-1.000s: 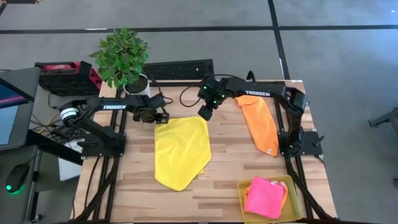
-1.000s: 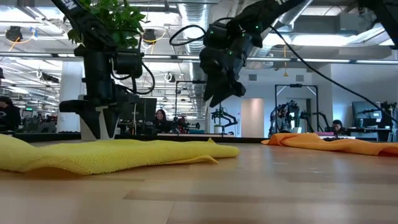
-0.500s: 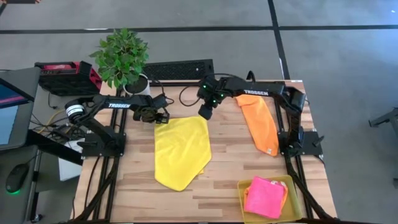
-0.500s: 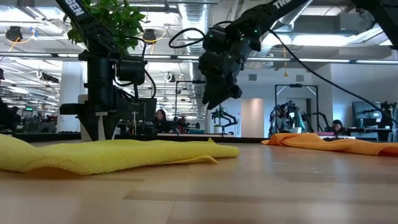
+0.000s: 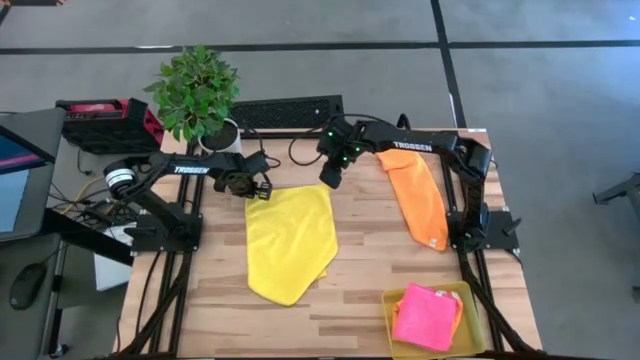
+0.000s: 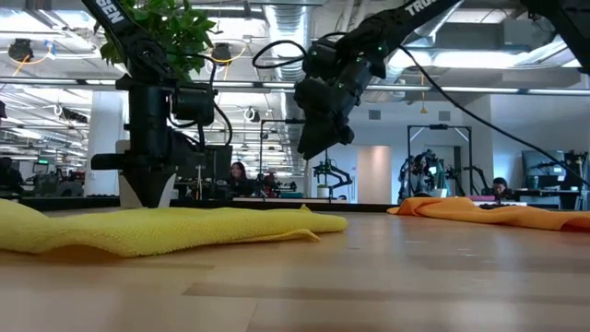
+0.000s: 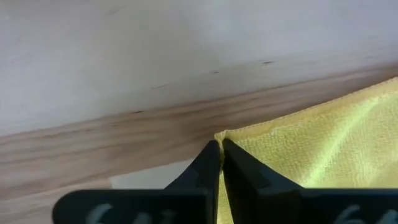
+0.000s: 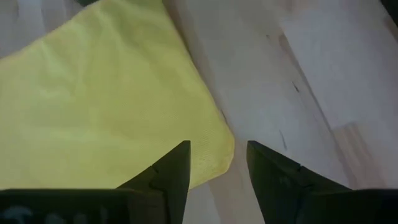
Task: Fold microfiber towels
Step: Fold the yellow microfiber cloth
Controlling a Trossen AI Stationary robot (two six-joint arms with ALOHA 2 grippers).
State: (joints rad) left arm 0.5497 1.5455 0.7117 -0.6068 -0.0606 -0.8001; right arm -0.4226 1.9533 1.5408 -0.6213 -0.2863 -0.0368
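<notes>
My left gripper (image 7: 220, 163) is clenched at the yellow towel's (image 5: 290, 240) far left corner; whether any cloth is truly pinched I cannot tell. My right gripper (image 8: 217, 163) hangs part open well above the far right corner, which is not between its fingers. The towel's long axis runs from these corners toward the table's (image 5: 370, 300) near edge. Farther right lies the orange towel (image 5: 420, 200).

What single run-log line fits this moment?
left claw: shut on yellow towel corner | right claw: open above other corner | fold: not begun
</notes>
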